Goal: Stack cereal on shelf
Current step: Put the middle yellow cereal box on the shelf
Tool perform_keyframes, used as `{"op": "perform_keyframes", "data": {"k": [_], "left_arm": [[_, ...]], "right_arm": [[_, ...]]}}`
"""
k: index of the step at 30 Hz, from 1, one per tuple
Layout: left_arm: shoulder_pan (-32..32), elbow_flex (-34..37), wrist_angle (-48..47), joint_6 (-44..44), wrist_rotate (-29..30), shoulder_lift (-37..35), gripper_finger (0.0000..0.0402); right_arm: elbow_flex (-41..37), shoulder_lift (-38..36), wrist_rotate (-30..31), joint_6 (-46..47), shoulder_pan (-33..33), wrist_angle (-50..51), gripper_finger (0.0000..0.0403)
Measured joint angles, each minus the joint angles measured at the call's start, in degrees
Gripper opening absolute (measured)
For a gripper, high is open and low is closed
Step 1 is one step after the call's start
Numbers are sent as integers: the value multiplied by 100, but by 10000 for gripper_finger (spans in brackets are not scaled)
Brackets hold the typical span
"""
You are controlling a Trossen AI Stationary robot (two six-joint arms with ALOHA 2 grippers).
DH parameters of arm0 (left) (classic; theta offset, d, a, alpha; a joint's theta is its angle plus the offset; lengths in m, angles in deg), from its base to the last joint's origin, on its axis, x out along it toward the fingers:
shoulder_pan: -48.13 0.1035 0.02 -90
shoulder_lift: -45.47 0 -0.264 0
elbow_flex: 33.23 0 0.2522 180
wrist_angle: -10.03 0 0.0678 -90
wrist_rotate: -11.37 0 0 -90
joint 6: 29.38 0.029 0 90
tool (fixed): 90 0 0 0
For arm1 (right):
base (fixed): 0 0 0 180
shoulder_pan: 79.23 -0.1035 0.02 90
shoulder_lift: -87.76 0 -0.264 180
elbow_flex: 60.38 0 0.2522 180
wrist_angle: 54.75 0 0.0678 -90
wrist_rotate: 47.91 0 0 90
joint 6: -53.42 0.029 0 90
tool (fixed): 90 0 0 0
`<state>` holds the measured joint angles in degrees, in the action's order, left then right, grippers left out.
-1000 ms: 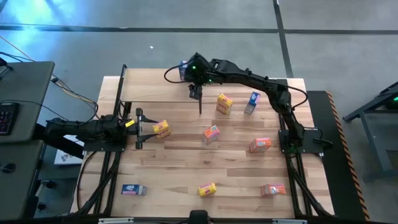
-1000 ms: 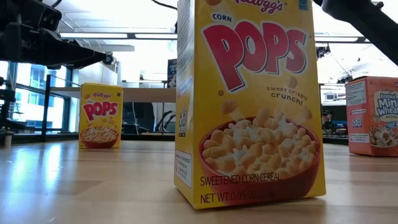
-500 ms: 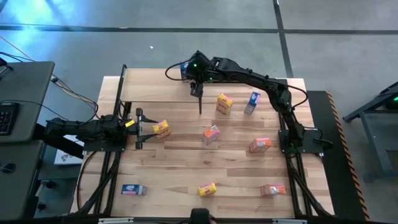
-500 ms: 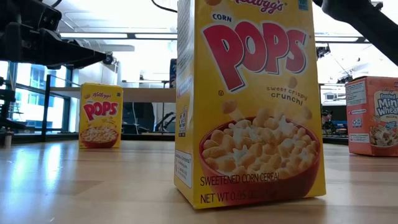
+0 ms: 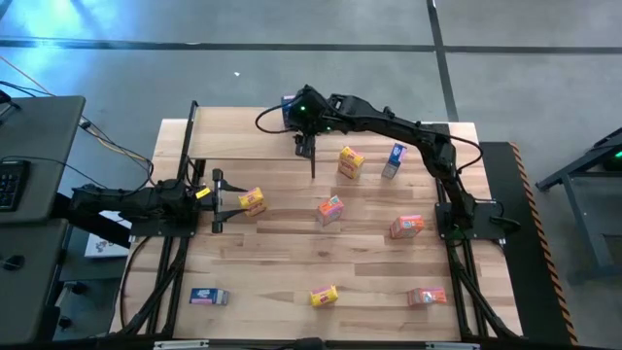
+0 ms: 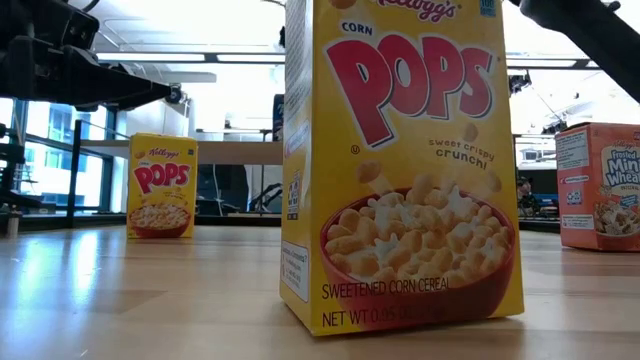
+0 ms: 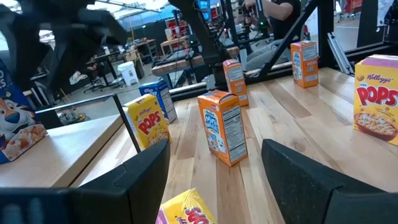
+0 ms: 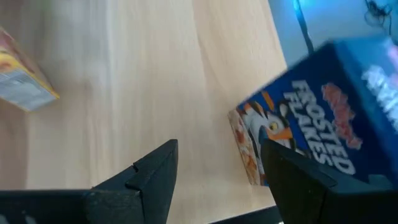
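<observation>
While unstacked, cereal boxes (image 5: 328, 210) on table (image 5: 282, 272)

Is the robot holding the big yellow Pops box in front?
No, in the low view the yellow Corn Pops box stands upright by itself on the table, with no fingers touching it.

From my left wrist camera I see the left gripper (image 7: 214, 177) with its two dark fingers (image 7: 146, 171) spread apart, and the corner of a yellow box (image 7: 186, 211) just between them, low in the gap. Ahead on the wooden table (image 7: 298, 124) an orange box (image 7: 224, 127) stands upright. Beyond it are a yellow Pops box (image 7: 148, 121), a blue box (image 7: 161, 99) and two more orange boxes (image 7: 235, 81). Another Pops box (image 7: 376, 102) stands off to one side. A Frosted Flakes box (image 7: 18, 127) rests on the light board (image 7: 68, 146) to the left of a thin black post (image 7: 127, 124).
</observation>
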<state>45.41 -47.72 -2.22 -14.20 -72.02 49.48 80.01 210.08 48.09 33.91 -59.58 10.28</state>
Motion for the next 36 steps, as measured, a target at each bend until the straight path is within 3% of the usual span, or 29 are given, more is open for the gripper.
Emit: {"op": "perform_keyframes", "data": {"k": [21,36], "left_arm": [[0,0,0,0,-2,0,246],[0,0,0,0,-1,0,246]], "right_arm": [[9,-1228,87,45,-556,454,223],[9,-2287,134,488,-705,1626,223]]}}
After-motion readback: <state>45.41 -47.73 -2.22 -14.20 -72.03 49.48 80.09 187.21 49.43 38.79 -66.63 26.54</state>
